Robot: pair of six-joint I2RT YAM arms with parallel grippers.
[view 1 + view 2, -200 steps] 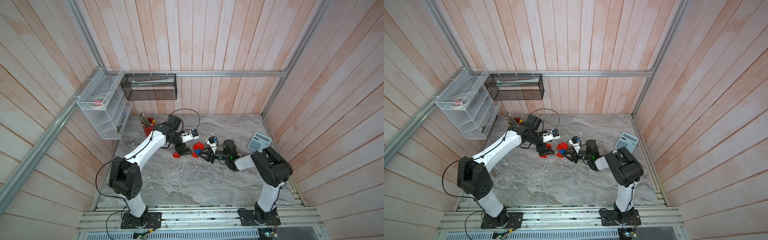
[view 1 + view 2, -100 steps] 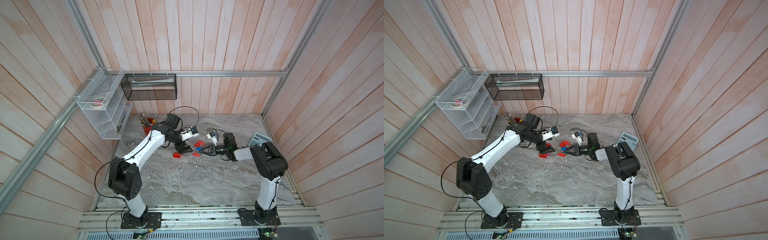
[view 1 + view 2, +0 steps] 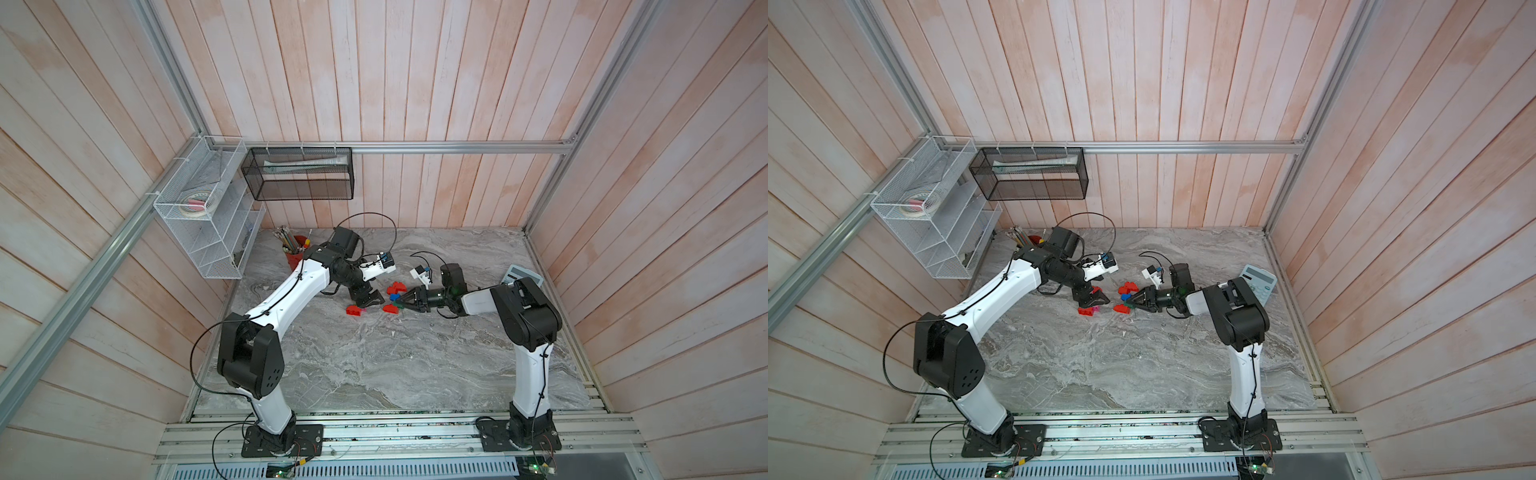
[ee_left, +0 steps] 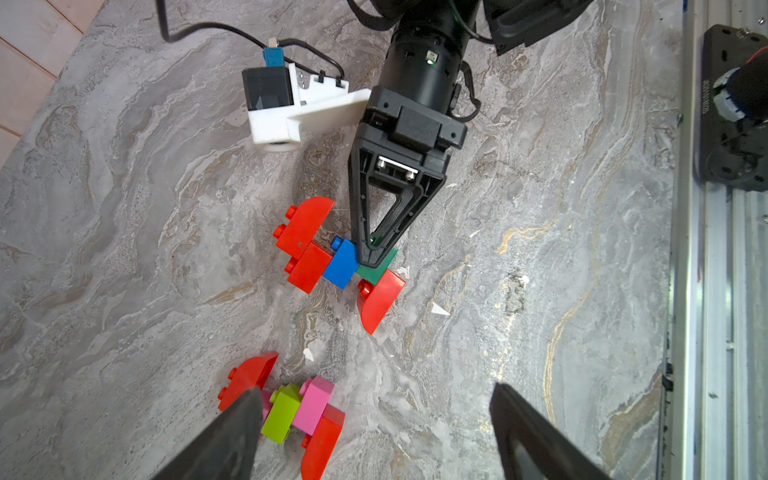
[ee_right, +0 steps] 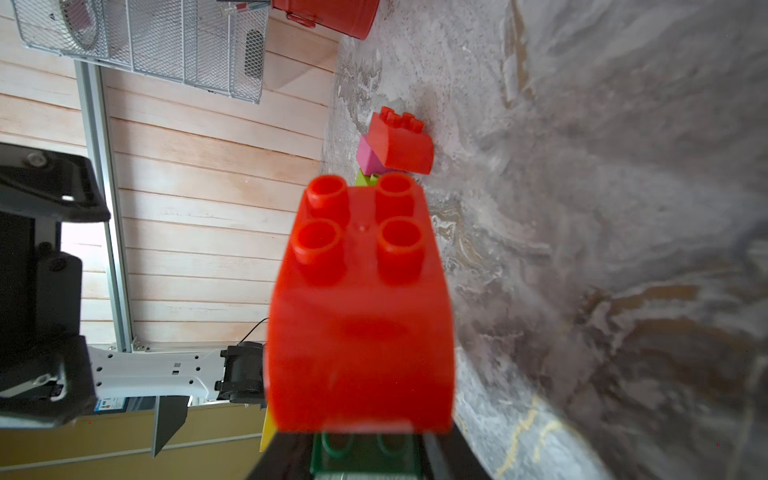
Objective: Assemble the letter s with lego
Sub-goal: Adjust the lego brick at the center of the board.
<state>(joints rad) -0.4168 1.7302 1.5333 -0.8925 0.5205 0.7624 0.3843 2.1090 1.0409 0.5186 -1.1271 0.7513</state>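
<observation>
Status: roughly half done, by my read. The lego (image 4: pixel 340 264) sat mid-bench (image 3: pixel 374 365) in two chunks, with the bricks on their sides and studs pointing sideways.

Blue chunk (image 3: pixel 395 293): red arch (image 4: pixel 303 226), red block (image 4: pixel 307 268), blue brick (image 4: pixel 340 262), dark green brick (image 4: pixel 380 268), second red arch (image 4: pixel 380 301). They were stepped in a diagonal, each touching the next. I couldn't tell whether they were clicked or just butted together.

Pink chunk (image 4: pixel 307 409), near it but apart: third red arch (image 4: pixel 249 374), pink brick, lime brick (image 4: pixel 282 411), second pink brick (image 4: pixel 314 401), fourth red arch (image 4: pixel 324 436). One end was hidden behind my left finger (image 4: pixel 224 436).

Each chunk read as one bend of the S. What was left, I judged: close the gap and line both bends up into one letter.

My right hand (image 4: pixel 372 253) was pressed together, pinching the dark green brick, next to last in the blue chunk. My left hand (image 4: pixel 374 390) was spread wide over the pink chunk, gripping nothing.

Room: there was plenty of bare bench toward the front rail (image 3: pixel 395 432) and some toward the back wall (image 3: pixel 415 187). The tight spot was between my two hands, tips near each other across the lego. The calculator (image 3: pixel 523 276) sat by my right elbow at the bench's right edge. The pencil cup (image 3: pixel 295 253) was in the back-left corner behind my left arm. Both were well apart from the bricks.
</observation>
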